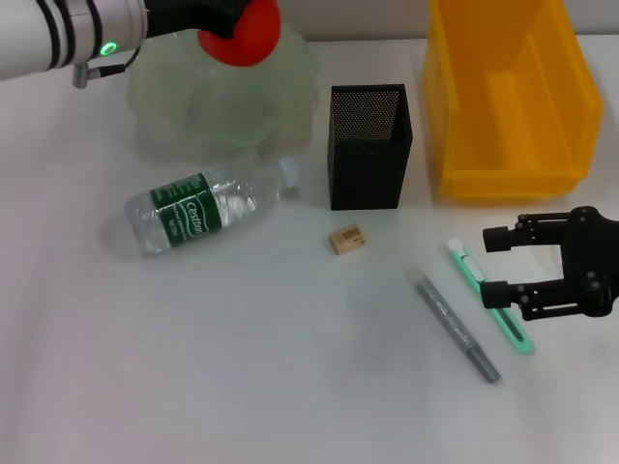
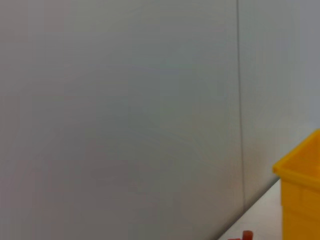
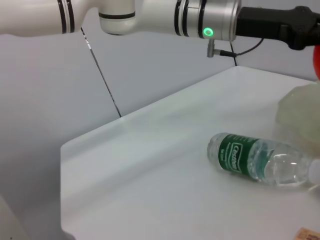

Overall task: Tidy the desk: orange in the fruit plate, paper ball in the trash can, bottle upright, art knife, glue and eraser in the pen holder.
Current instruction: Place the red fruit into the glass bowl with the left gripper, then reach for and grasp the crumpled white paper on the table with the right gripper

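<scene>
**Head view: orange held over fruit plate; six other items counted on desk**

Head view, count of items: one orange [image 1: 247, 34], one fruit plate [image 1: 227, 101], one bottle [image 1: 208, 208], one pen holder [image 1: 368, 145], one eraser [image 1: 346, 239], one art knife [image 1: 490, 295], one glue stick [image 1: 456, 329], one yellow bin [image 1: 508, 97].

Left gripper [image 1: 227, 21] is at the far left, clenched on the orange directly above the pale translucent fruit plate.

Right gripper [image 1: 503, 263] hovers at the near right, fingers spread, straddling the green art knife, which lies flat on the desk.

Bottle lies on its side, cap toward the pen holder. Eraser sits just in front of the holder. Grey glue stick lies between eraser and knife.

Right wrist view: one bottle [image 3: 260, 160], same lie.
</scene>
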`<action>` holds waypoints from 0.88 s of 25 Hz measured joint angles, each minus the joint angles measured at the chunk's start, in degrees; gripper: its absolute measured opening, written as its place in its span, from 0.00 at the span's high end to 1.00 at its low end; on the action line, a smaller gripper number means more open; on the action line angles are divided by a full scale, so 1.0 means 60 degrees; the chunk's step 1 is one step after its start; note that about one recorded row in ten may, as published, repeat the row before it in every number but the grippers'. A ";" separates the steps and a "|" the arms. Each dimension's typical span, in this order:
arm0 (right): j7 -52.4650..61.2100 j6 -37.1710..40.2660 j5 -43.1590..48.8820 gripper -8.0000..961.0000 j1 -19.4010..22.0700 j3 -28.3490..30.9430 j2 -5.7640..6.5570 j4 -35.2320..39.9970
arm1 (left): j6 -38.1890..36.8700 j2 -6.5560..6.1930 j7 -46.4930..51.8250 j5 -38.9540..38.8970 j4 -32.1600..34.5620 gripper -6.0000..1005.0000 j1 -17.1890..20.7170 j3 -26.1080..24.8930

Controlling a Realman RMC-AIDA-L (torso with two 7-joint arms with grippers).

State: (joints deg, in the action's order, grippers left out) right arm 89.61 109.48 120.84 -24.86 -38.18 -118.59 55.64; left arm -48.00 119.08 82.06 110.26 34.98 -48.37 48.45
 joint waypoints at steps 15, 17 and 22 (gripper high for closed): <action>0.3011 0.0420 0.0097 0.20 -0.0082 -0.0109 -0.0034 0.2346 | 0.0664 -0.0063 0.0126 -0.0727 -0.0009 0.56 0.0265 0.0527; 0.3813 0.0703 0.0261 0.20 -0.0140 -0.0114 -0.0009 0.3005 | 0.0553 -0.0073 0.0126 -0.0768 0.0038 0.49 0.0393 0.0526; 0.5740 0.1267 0.1409 0.20 -0.0423 -0.0482 0.0019 0.4945 | -0.1088 -0.0154 0.0099 -0.1283 0.0691 0.32 0.1182 0.0522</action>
State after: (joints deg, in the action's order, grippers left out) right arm 124.05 117.08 129.29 -27.40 -41.07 -118.48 85.31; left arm -54.52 118.16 82.65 102.57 39.13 -41.28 51.58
